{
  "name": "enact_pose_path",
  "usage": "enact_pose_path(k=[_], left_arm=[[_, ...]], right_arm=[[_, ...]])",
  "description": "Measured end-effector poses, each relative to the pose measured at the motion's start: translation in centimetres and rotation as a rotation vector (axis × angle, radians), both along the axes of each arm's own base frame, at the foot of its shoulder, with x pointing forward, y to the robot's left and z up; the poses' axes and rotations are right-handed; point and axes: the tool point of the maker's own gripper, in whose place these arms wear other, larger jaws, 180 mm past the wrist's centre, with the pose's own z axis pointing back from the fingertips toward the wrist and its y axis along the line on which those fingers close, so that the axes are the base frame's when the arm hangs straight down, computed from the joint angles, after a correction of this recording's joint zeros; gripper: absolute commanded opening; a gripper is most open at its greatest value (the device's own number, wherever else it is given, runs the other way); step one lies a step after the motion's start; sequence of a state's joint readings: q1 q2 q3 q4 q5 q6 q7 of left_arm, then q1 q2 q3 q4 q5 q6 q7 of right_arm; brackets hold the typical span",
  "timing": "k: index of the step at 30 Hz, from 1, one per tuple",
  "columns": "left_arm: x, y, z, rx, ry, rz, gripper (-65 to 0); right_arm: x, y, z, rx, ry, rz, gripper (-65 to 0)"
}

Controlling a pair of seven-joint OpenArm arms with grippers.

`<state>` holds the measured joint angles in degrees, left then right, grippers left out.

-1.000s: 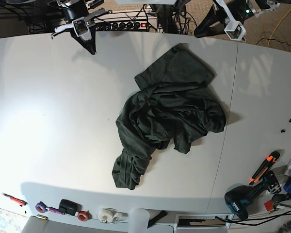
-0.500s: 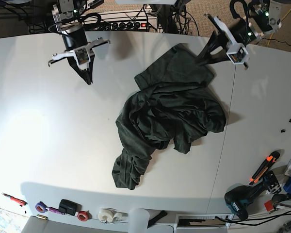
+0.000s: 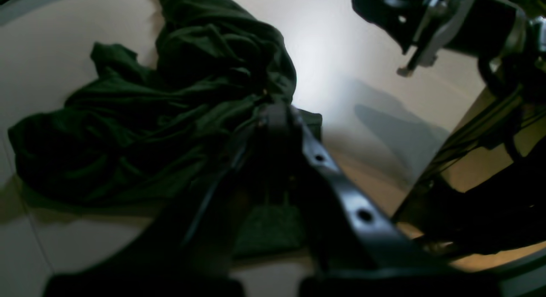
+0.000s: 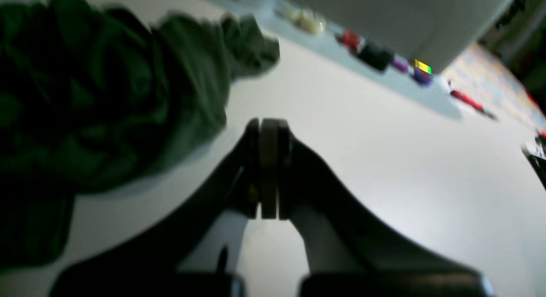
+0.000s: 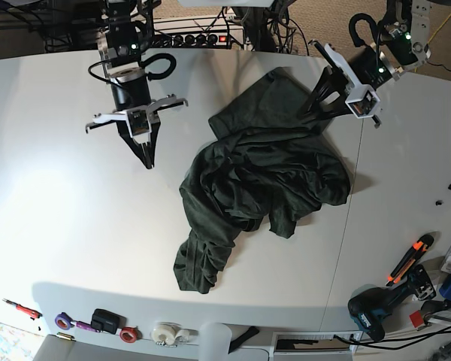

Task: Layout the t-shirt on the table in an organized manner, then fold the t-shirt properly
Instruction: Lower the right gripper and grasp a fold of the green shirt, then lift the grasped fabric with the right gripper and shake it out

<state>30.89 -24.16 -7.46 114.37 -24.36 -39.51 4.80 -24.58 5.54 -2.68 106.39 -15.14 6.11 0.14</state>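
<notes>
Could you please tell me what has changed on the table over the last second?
Both arms have come forward from the far edge. The right pincer, shut, now hangs over bare table beside the t-shirt. The left pincer, also shut, has moved above the shirt's far corner. Nothing has been gripped. The crumpled t-shirt lies as it did.

1. I find no legible text, label, brand, number or sign in any of my views.
2. The small tools along the near edge of the large white smooth table are too small and blurred for me to read anything on them.
</notes>
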Motion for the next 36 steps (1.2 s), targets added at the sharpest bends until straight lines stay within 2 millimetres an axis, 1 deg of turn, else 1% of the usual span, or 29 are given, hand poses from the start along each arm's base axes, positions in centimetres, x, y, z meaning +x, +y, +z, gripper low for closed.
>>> enact_pose_path(k=[3,4,5,6,7,8,9,11,13,15,18,20,22,25,28,30,32,35,36], left_arm=[[0.1,0.1,-0.5,0.054,-0.011,-0.009,-65.0],[0.3,0.1,-0.6,0.071,-0.018,-0.011,-64.8],[0.5,0.2,-0.7,0.090,-0.029,-0.014,-57.0],[0.7,0.2,-0.7,0.105,-0.038,-0.015,-48.7],[1.3,0.6,-0.7,0.113,-0.043,0.019,-41.8],[1.8,1.1,-0.7,0.116,-0.044,0.060,-37.6],[2.3,1.7,-0.7,0.122,-0.045,0.100,-36.4],[3.0,2.5,-0.7,0.131,-0.044,0.156,-36.4],[3.1,2.6,-0.7,0.132,-0.045,0.165,-36.4],[3.0,2.5,-0.7,0.130,-0.044,0.158,-36.4],[3.0,2.5,-0.7,0.129,-0.043,0.157,-36.4],[2.9,2.5,-1.1,0.144,-0.028,0.156,-36.4],[2.9,2.5,-1.4,0.156,-0.013,0.155,-36.4],[2.7,2.5,-1.7,0.162,-0.003,0.153,-36.4],[2.3,2.5,-1.9,0.162,0.009,0.152,-36.4],[2.2,2.5,-2.1,0.164,0.016,0.151,-36.4],[2.3,2.5,-2.0,0.163,0.013,0.152,-36.4],[2.3,2.4,-2.0,0.153,0.014,0.162,-36.4],[2.3,2.3,-2.0,0.148,0.015,0.164,-36.4]], right_arm=[[0.7,0.6,0.3,0.013,-0.004,0.013,-43.4],[0.9,0.7,0.6,0.016,-0.011,0.016,-38.5],[1.2,0.8,0.8,0.023,-0.020,0.012,-35.7],[1.5,0.9,1.1,0.027,-0.026,0.015,-35.3],[1.8,1.0,1.2,0.029,-0.029,0.019,-35.3],[2.1,1.2,1.5,0.034,-0.036,0.018,-35.3],[2.3,1.3,1.7,0.039,-0.043,0.015,-35.3],[2.8,1.4,2.1,0.045,-0.053,0.011,-35.3],[3.6,1.4,2.4,0.049,-0.057,0.000,-35.3],[4.8,1.5,2.7,0.060,-0.069,-0.006,-35.3],[6.7,2.2,2.0,0.120,-0.057,-0.026,-35.3],[7.8,3.7,0.9,0.162,-0.021,0.010,-35.3],[9.1,4.8,-0.1,0.183,0.010,0.026,-35.3],[11.4,5.2,-1.0,0.197,0.031,0.023,-35.3],[13.2,5.6,-2.7,0.208,0.077,0.015,-35.3],[14.0,6.1,-4.1,0.215,0.120,0.019,-35.3],[14.6,6.5,-5.0,0.221,0.146,0.029,-35.3],[15.3,6.7,-5.7,0.223,0.162,0.028,-35.4],[15.4,6.7,-5.7,0.224,0.155,0.031,-35.4]])
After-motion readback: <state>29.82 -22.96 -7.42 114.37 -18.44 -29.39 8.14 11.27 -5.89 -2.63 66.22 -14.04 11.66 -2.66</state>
